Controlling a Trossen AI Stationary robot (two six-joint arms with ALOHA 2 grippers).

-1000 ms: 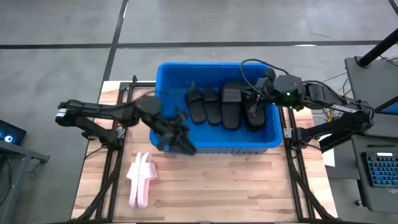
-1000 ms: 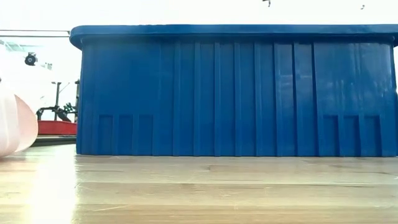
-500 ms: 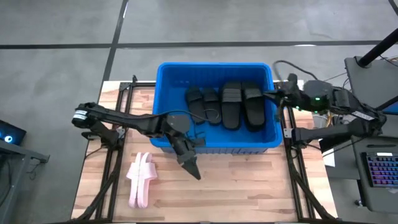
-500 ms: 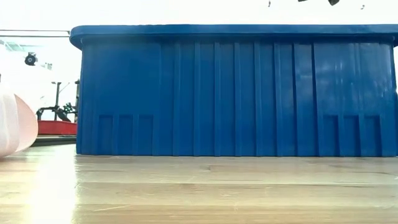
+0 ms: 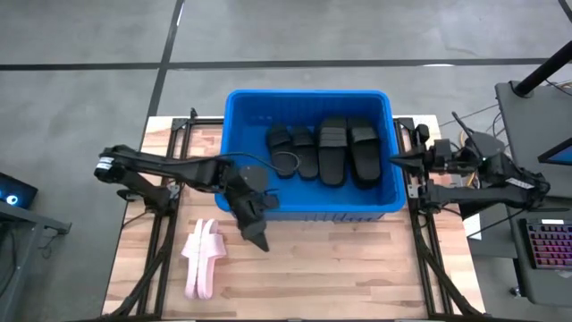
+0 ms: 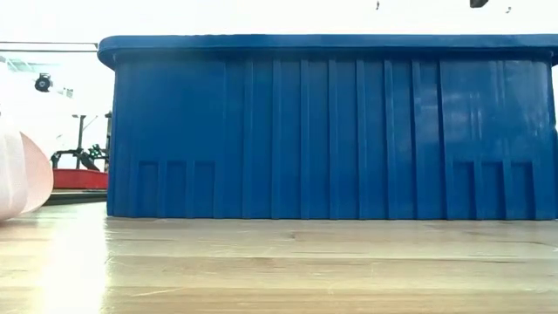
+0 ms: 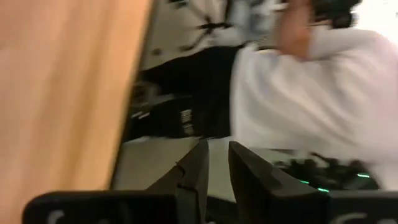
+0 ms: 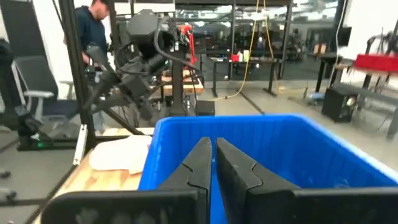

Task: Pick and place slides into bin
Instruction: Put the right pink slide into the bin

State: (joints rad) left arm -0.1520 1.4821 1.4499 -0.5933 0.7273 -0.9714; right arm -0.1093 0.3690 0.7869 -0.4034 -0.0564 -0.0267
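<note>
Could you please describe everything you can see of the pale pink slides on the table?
The pale pink slides lie together as a pair on the bare wooden table, near its left front part, in front of the blue bin's left corner and apart from it. They look like soft rubber, pressed side by side, tilted up on edge rather than lying flat. Nothing grips them; the left gripper hangs just to their right without touching. The low view shows only a pale rounded edge.

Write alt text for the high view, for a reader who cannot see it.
A blue bin on a wooden table holds four black slides. Pale pink slides lie on the table in front of the bin's left corner. The left claw hangs empty over the table beside them; the right claw, shut, sits at the bin's right rim.
</note>
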